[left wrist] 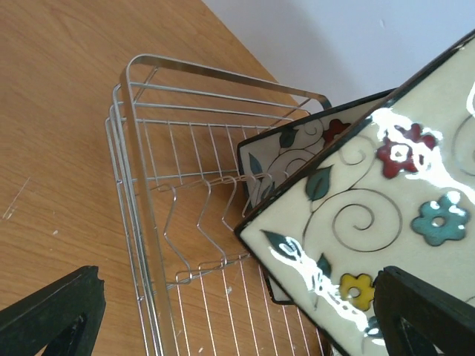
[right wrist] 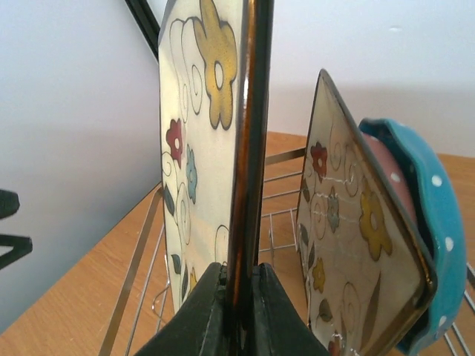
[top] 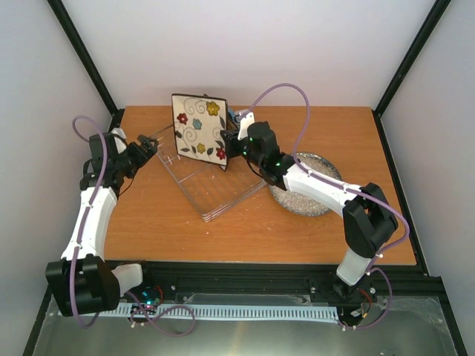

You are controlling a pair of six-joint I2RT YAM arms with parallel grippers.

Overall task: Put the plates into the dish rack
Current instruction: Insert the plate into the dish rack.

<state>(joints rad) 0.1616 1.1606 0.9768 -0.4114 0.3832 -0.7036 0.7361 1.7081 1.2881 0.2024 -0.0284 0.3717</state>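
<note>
Nearby, second flowered plate point(right wrist: 349, 245), blue plate point(right wrist: 427, 222) in dish rack point(left wrist: 223, 73), grey plate point(top: 297, 204) aside

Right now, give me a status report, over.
Left gripper open, empty, beside rack. Right gripper shut on square plate, upright over rack. Second square plate and blue plate already racked. Grey plate waits on table.

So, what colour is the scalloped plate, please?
Scalloped plate: teal-blue with white dots; right wrist view.
</note>
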